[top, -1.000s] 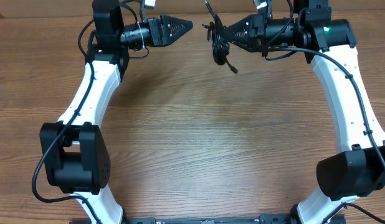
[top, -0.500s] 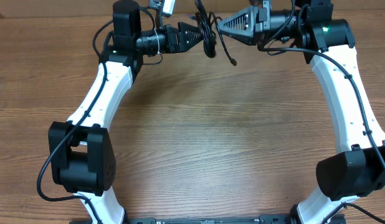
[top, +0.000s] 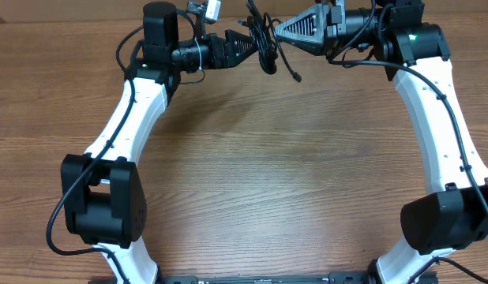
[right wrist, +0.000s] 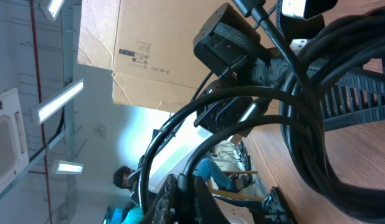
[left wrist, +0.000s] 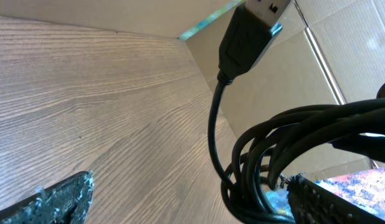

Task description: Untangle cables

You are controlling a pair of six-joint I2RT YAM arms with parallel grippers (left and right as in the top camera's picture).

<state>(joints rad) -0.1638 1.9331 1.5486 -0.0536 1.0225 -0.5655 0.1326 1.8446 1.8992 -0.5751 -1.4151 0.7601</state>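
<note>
The cables (top: pixel 265 49) are a bundle of thin black cords hanging above the far edge of the table, with one plug end (top: pixel 295 76) dangling to the right. My right gripper (top: pixel 279 30) is shut on a cord of the bundle from the right; the right wrist view shows the cord pinched between the fingers (right wrist: pixel 194 196) and loops (right wrist: pixel 304 124) beyond. My left gripper (top: pixel 250 43) is open at the bundle from the left. In the left wrist view (left wrist: pixel 192 208) the coil (left wrist: pixel 286 143) lies between the jaws, against one finger, and a USB plug (left wrist: pixel 255 25) sticks up.
The wooden table (top: pixel 268 173) stretches below both arms. A cardboard box (right wrist: pixel 149 56) stands behind the table's far edge and also shows in the left wrist view (left wrist: pixel 348 56). A person (right wrist: pixel 127 180) sits in the background.
My left arm has swung right until its open jaws reach the bundle. My right gripper has lifted the bundle slightly up and left. Little has moved in the last half second.
</note>
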